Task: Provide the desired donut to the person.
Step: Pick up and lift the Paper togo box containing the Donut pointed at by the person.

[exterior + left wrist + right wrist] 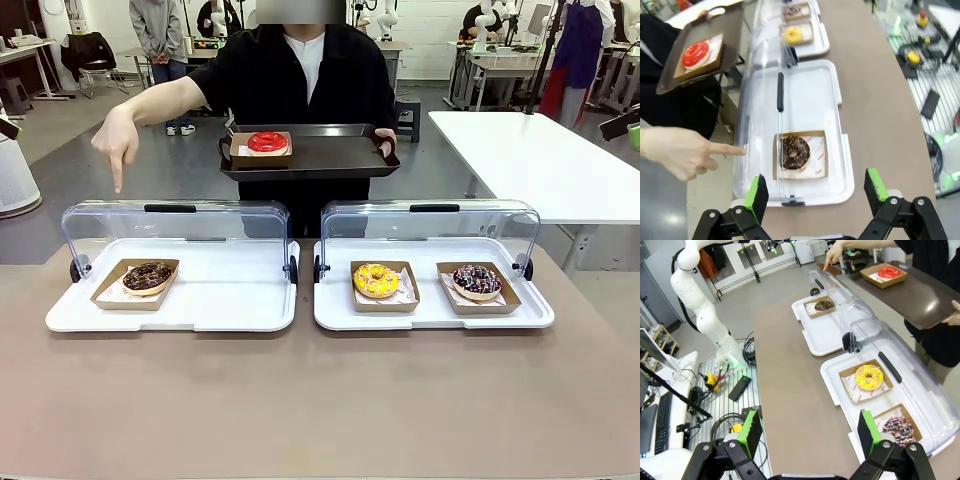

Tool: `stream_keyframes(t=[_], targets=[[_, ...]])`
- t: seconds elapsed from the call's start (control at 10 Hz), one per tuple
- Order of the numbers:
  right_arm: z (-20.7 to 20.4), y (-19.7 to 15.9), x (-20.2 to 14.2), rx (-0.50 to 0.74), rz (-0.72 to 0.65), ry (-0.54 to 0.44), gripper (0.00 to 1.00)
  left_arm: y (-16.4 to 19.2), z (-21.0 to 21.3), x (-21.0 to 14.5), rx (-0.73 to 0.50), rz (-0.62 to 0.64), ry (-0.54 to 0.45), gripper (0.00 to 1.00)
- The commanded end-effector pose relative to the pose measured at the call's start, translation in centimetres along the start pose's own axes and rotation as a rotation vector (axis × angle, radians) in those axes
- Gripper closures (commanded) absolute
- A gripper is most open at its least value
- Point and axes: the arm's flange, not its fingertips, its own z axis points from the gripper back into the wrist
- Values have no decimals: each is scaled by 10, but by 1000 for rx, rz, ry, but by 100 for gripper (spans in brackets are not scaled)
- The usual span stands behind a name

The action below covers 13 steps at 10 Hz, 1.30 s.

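Brown table [320,400], lab space behind it. Two white trays side by side on it, each with its clear lid swung up at the far edge: left tray [230,300], right tray [430,315].

- Chocolate donut [147,276] in a cardboard boat, alone in the left tray, near that tray's left end.
- Yellow donut [376,280] and dark sprinkled donut [477,280] in the right tray, each in its own boat, yellow one on the left.
- The person [300,80] stands at the far side and balances a dark serving tray [320,158] on one hand. A red donut [267,142] in a boat sits on it.
- Pointing hand [115,140] has its index finger aimed down, above and behind the left lid, in line with the chocolate donut. In the left wrist view the fingertip is close to the lid; contact can't be judged.
- Left gripper [816,181]: jaws spread wide, nothing between them, off past the left tray's left end.
- Right gripper [810,416]: jaws also spread wide, holding nothing, high over the table's right end.
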Motion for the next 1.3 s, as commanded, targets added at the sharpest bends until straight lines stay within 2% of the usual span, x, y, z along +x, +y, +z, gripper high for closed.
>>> stream_keyframes(t=[0.0, 0.2, 0.5, 0.6, 0.9, 1.2], targets=[[0, 0, 1, 9, 10, -13, 0, -4, -21, 31, -23, -76, 211, 0], [0, 0, 1, 9, 10, -13, 0, -9, -63, 49, -41, -128, 427, 0], [0, 0, 1, 9, 10, -13, 0, -20, -129, 59, -74, -174, 610, 0], [0, 0, 1, 9, 10, -13, 0, -22, -147, 59, -122, -175, 625, 0], [0, 0, 1, 9, 10, -13, 0, -18, -186, 52, -169, -147, 666, 0], [0, 0, 1, 9, 10, -13, 0, -23, -202, 44, -192, -139, 696, 0]])
